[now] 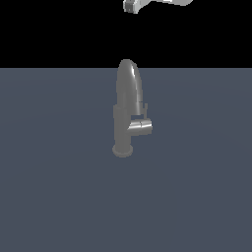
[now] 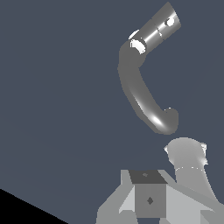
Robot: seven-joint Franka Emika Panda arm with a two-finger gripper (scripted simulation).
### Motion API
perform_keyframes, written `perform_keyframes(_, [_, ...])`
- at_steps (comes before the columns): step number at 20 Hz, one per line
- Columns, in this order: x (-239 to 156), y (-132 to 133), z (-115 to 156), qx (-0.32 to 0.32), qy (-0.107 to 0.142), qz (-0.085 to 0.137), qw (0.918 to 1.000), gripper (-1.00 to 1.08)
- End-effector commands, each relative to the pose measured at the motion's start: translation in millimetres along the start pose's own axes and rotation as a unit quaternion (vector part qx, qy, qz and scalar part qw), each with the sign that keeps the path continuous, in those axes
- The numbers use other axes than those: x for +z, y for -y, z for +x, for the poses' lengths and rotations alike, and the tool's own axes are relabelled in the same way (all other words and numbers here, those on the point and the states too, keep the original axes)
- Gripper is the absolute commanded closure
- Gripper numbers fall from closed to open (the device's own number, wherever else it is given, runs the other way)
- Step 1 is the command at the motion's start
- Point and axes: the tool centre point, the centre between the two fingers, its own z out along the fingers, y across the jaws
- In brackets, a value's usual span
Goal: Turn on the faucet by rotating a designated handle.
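Exterior view: the grey brushed-metal faucet (image 1: 127,106) with tall rounded arched spout, cylindrical post and round flared base stands upright on the flat slate-blue bench (image 1: 54,187). A short horizontal side cylinder (image 1: 141,127) juts from the post toward the exterior view's right. On its end sits the thin short grey metal lever handle (image 1: 145,110), a small rod pointing up alongside the spout, close against it.

The white-and-grey pincer (image 1: 132,6) shows only as a fragment at the upper edge of the exterior view, against the black backdrop. The faucet lies well below the pincer, nearly straight under it, clear air between the two. The handle is likewise well below the pincer, slightly off toward the exterior view's right of it. No contact with anything.

Wrist view: looks down on the faucet (image 2: 140,83) from above. The arched spout reads as a curved grey tube with bright highlights; the side cylinder (image 2: 158,27) appears as a straight, shinier segment at one end of it. The handle rod itself cannot be picked out here. Pale grey blocky parts of the pincer's own body (image 2: 151,199) fill the lower edge of this view; the fingertips are not distinguishable. The bench (image 2: 57,109) fills the rest, with a black wedge in one corner.

Pincer state: cannot tell whether the fingers are apart or together; neither view shows the tips clearly. It holds nothing that can be seen
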Motion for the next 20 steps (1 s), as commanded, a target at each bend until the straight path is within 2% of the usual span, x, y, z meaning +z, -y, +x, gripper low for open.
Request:
perform_keyframes(1, [1, 0, 16, 0.017, 0.021, 0.018, 0.9995, 1.08])
perform_keyframes(6, [4, -3, 48, 0.052, 0.064, 0.054, 0.9951, 1.08])
perform_keyframes(11, [12, -8, 81, 0.088, 0.108, 0.093, 0.9858, 1.08])
perform_keyframes(16, [23, -15, 115, 0.127, 0.156, 0.133, 0.9704, 1.08])
perform_keyframes(20, [36, -22, 143, 0.161, 0.196, 0.168, 0.9525, 1.08])
